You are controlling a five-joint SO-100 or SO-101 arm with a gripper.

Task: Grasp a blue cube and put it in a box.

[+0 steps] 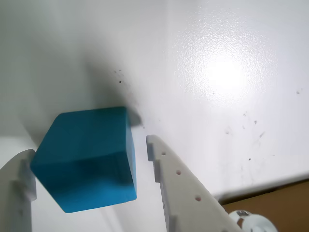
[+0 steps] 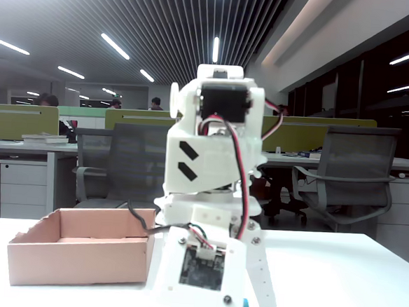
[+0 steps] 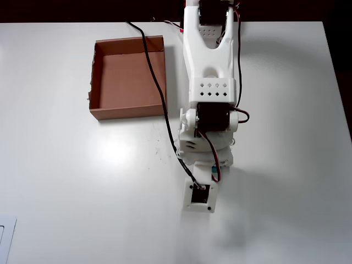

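The blue cube [image 1: 87, 157] sits on the white desk [image 1: 217, 72], right between the two fingers of the pincer [image 1: 89, 150]. In the wrist view, the left finger looks like it is touching the cube, or is just beside it. The right finger stands a little apart from the cube, with a thin strip of desk showing between them. So the pincer is partly open and has not squeezed the cube yet.

The cube is turned a bit, but a flat side faces the left finger, not a corner. I think the turn is the tricky part. If the fingers close fast, the cube could twist or pop out. It would be better to close slowly and let the cube turn until its flat sides meet the fingers. Wait for a firm hold before lifting.

In the overhead view, the arm hides the cube, and the box [image 3: 100, 77] lies well apart from the pincer, up and to the left. The box is open and looks empty. After a good grip, the arm should lift straight up first, so the cube clears the low wall of the box.
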